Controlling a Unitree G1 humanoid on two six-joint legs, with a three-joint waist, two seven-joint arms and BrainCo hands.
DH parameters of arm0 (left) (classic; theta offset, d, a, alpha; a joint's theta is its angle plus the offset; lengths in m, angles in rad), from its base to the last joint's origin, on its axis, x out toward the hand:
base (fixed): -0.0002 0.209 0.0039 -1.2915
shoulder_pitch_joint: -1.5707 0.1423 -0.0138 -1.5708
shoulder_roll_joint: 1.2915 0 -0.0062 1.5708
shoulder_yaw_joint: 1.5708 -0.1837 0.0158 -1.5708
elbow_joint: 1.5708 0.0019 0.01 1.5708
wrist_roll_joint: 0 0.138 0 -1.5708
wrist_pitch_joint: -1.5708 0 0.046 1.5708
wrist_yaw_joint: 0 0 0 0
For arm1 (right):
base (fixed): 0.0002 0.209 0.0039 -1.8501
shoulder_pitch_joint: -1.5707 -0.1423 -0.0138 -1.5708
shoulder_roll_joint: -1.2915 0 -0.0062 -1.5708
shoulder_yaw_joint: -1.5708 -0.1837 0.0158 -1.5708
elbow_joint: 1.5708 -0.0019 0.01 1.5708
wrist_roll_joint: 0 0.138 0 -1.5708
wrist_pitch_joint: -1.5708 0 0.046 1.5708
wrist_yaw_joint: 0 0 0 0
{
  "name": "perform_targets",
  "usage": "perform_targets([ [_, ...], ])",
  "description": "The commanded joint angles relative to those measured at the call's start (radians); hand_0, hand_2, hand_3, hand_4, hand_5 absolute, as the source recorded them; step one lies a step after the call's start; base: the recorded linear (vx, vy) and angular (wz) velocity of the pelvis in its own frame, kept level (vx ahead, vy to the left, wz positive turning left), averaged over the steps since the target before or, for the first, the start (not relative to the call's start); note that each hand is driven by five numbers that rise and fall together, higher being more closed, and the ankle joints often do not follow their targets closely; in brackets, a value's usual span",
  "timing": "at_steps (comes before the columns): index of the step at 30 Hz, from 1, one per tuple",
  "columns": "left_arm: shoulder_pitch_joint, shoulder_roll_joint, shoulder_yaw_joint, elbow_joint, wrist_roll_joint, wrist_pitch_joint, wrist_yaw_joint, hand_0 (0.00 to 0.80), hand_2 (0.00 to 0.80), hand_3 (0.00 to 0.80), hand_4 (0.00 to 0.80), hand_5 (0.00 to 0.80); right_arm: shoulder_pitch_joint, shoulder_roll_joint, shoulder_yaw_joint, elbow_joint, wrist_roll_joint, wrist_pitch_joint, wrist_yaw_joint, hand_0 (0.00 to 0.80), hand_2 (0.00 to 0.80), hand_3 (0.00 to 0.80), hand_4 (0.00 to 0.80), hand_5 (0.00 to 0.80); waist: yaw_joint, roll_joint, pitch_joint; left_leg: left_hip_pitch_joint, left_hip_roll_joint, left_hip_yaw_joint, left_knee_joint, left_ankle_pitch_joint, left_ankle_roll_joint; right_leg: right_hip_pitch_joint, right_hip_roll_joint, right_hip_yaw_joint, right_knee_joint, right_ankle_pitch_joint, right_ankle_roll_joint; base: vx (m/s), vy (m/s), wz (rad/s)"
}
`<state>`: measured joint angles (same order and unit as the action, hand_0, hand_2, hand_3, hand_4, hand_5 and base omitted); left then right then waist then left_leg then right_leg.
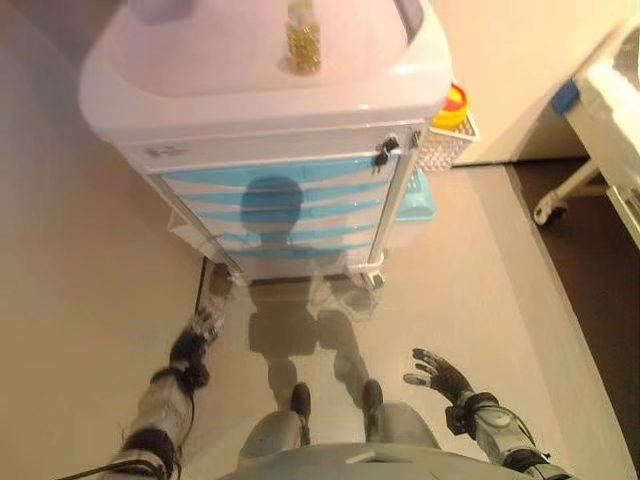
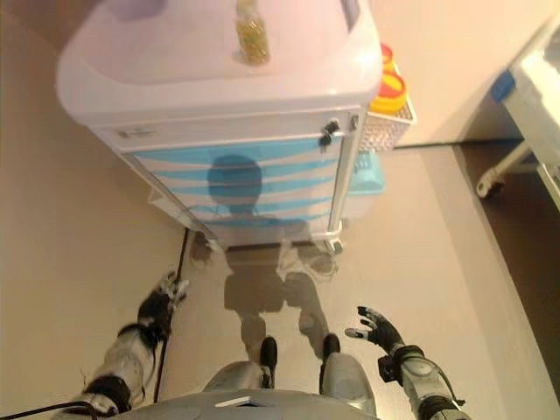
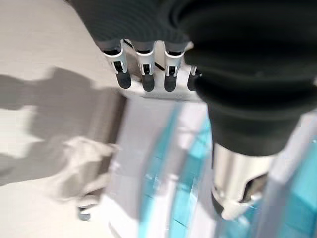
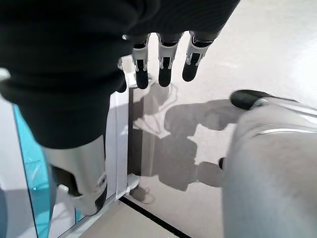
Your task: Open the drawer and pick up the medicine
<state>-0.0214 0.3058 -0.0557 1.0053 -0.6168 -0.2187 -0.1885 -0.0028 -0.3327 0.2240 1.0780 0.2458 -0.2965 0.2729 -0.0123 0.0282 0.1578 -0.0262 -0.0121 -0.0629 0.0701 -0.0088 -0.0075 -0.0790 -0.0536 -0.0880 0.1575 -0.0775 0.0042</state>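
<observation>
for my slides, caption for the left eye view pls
Both hands, left hand and right hand, hang open before the closed blue-drawered cart, pill bottle on top.

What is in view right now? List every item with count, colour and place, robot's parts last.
Cart: one, white, centre, on the floor ahead of the robot.
Drawers: several, light blue fronts, all closed, stacked in the cart's front.
Bottle: one, clear with yellowish contents, upright on the cart's top.
Wire basket: one, white, on the cart's right side, holding a yellow and red container.
Bed frame: one, white, far right.
Left hand: fingers relaxed, low, holding nothing.
Right hand: open, low, holding nothing.
</observation>
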Motion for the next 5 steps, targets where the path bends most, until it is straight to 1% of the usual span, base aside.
perform_targets([
  [1,-0.002,0.014,-0.021,0.111,0.202,-0.049,0.045,0.000,0.000,0.000,0.000,0.000,0.017,0.021,-0.025,0.018,-0.033,-0.025,0.004,0.000,0.000,0.000,0.000,0.000,0.009,-0.037,-0.041,-0.004,-0.032,0.061,-0.031,0.000,0.010,0.049,0.005,0.003,-0.079,0.063,0.018,-0.020,-0.013,0.19],
  [2,0.003,0.011,-0.026,0.135,0.221,-0.046,0.044,0.000,0.000,0.000,0.000,0.000,0.016,0.025,-0.025,0.028,-0.037,-0.028,0.001,0.000,0.000,0.000,0.000,0.000,0.009,-0.038,-0.046,0.004,-0.030,0.062,-0.040,0.003,0.009,0.056,0.005,0.000,-0.087,0.066,0.021,-0.021,-0.012,0.12],
  [3,0.011,0.000,-0.046,0.194,0.252,-0.059,0.024,0.000,0.000,0.000,0.000,0.000,0.013,0.037,-0.026,0.055,-0.052,-0.031,-0.005,0.000,0.000,0.000,0.000,0.000,0.012,-0.041,-0.061,0.023,-0.026,0.064,-0.071,0.013,0.005,0.076,0.004,-0.010,-0.110,0.072,0.027,-0.011,-0.005,0.06],
  [5,0.019,-0.025,-0.061,0.249,0.243,-0.061,0.008,0.000,0.000,0.000,0.000,0.000,0.005,0.057,-0.029,0.095,-0.076,-0.019,-0.025,0.000,0.000,0.000,0.000,0.000,0.015,-0.042,-0.077,0.044,-0.022,0.069,-0.100,0.020,0.003,0.097,0.002,-0.017,-0.136,0.081,0.033,-0.004,-0.001,0.06],
])
